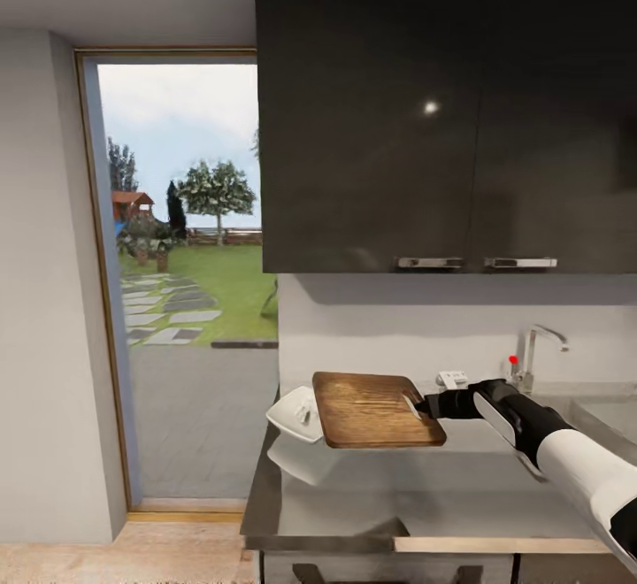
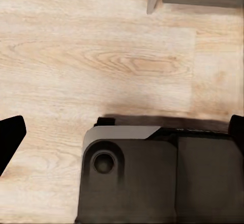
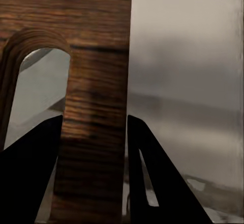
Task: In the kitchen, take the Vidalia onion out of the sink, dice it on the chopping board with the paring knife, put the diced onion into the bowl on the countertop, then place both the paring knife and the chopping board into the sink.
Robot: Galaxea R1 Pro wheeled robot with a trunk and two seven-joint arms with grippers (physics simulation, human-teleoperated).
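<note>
My right gripper (image 1: 423,405) is shut on the handle end of the brown chopping board (image 1: 372,409) and holds it level just above the grey countertop (image 1: 398,495). In the right wrist view the black fingers (image 3: 30,173) clamp the wooden strip beside the handle slot of the chopping board (image 3: 96,81). The white bowl (image 1: 296,413) sits at the counter's left end, partly behind the board's edge. At the far right lies the steel sink (image 1: 610,416). My left gripper (image 2: 122,132) hangs open over the wood floor. The diced Vidalia onion is in the white bowl, and the paring knife is out of view.
A chrome tap (image 1: 531,349) with a red knob stands behind the sink. Dark wall cabinets (image 1: 442,106) hang over the counter. A doorway (image 1: 186,301) to a garden opens on the left. In the left wrist view my own base (image 2: 152,178) is below the gripper.
</note>
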